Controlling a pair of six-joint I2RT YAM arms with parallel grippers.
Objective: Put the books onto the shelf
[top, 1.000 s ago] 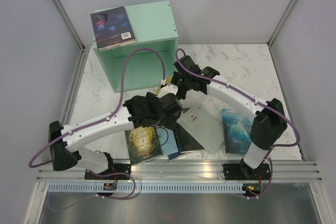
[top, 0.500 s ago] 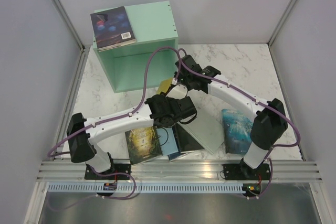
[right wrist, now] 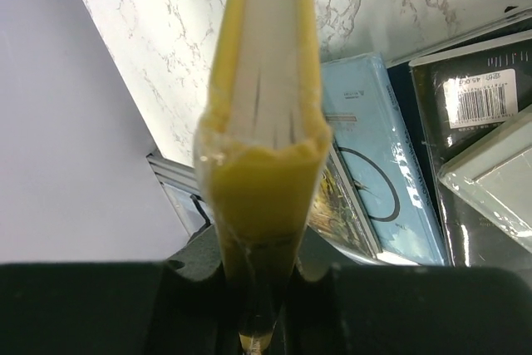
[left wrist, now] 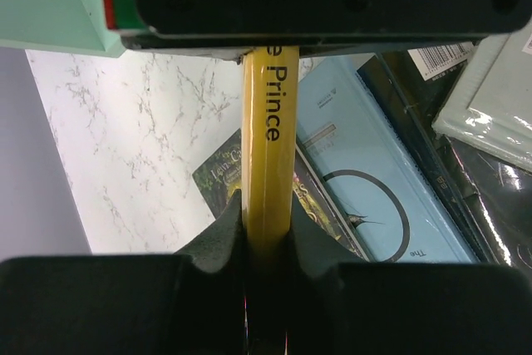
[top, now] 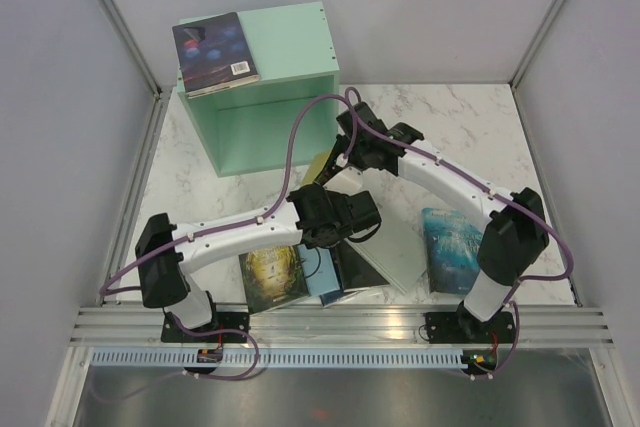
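Yellow paperback (top: 322, 163), held on edge in the air between both arms, just in front of the open side of the mint-green shelf (top: 295, 42) and above the loose books on the bench (top: 450, 127). My left end effector (left wrist: 266, 234) is clamped narrow across the book's thickness, with the spine and its word "Prince" facing that wrist camera. My right end effector (right wrist: 264, 243) pinches the opposite end, page edges toward its camera. Neither pair of jaws shows any slack.

Judged step: a handover. To do it well, only one grip should let go, and fully, before the other arm moves. Pulling while both hold would likely twist the thin cover. The arm that keeps the book should hold it upright, bring it level with the shelf's opening and set it down inside, not against the front edge.

Pose: my left arm stretches from its base at the near left across to mid-bench, forearm nearly flat, wrist above the dark gold-art book (top: 272, 269) and the pale blue book (top: 322, 275). My right arm rises from the near right, forearm slanting toward the shelf, wrist bent toward the left one. A starry dark blue book (top: 214, 52) lies flat on the shelf's top.
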